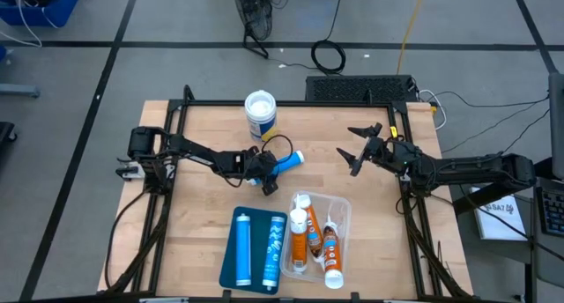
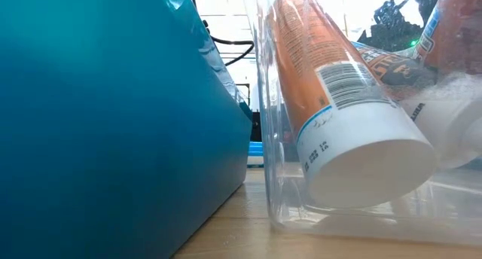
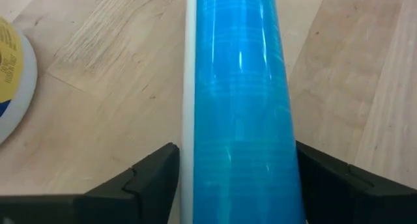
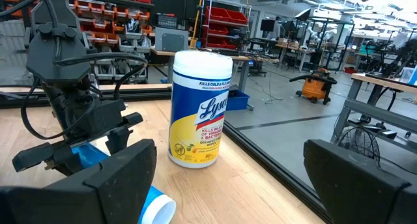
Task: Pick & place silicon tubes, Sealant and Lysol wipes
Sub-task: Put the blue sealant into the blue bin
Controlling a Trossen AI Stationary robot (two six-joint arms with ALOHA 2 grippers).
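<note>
While the left gripper (image 1: 265, 168) reaches low over the table's (image 1: 203, 197) middle, its fingers (image 3: 146, 178) stand slightly apart on either side of a blue tube (image 3: 244, 107) lying on the wood, not visibly pinching it. Nearer the front sit a blue tray (image 1: 240, 250) and a clear bin (image 1: 342, 217) of orange tubes (image 1: 313, 237). Farther back, the Lysol wipes (image 1: 261, 115) stand upright beyond the tube, and the right gripper (image 1: 359, 147) hovers wide open, empty, right of centre.
</note>
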